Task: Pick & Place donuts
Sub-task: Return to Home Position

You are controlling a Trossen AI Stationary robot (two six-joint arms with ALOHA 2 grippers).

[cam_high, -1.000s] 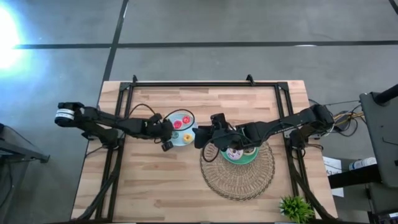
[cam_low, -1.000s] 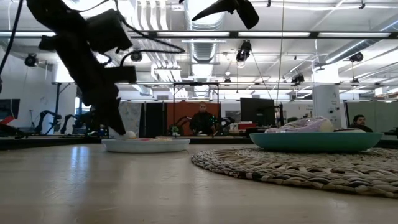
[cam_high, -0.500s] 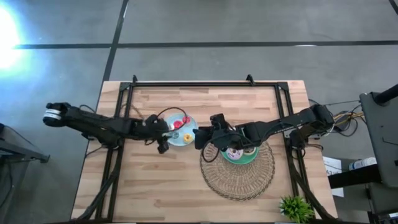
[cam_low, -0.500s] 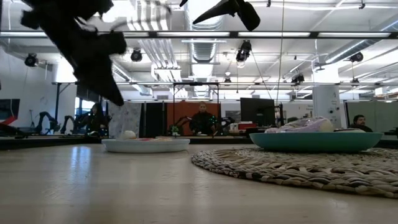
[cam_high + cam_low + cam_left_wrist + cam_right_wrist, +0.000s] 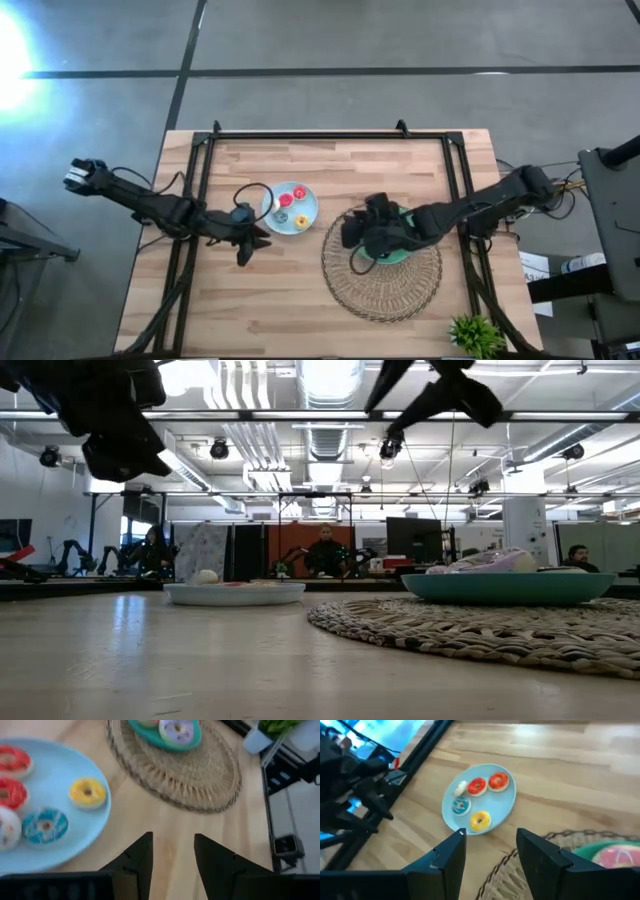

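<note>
when reading from the table's front edge backwards: a small potted plant (image 5: 477,335) at the front right corner, then the round woven wicker mat (image 5: 385,290), with a green plate (image 5: 167,744) on its far half. on that plate, a lilac-iced donut (image 5: 176,729) and a pink-iced donut (image 5: 615,857). right gripper (image 5: 491,835) raised over the mat's left part, just beside the green plate, fingers apart, nothing between them. left gripper (image 5: 173,840) above bare wood, just front-left of the light-blue plate (image 5: 500,802), likewise parted and empty. on the light-blue plate, left of the mat and apart from it, five mini donuts, all but the tilted-up white one lying flat: yellow donut (image 5: 480,820) on the side toward the mat, blue donut (image 5: 461,805) next to it, two red-iced donuts (image 5: 477,785) side by side farther back, white donut (image 5: 461,786) at the plate's left edge. beyond the table, far off in the room, a person (image 5: 325,550) at centre and another person (image 5: 576,554) at the right.
</note>
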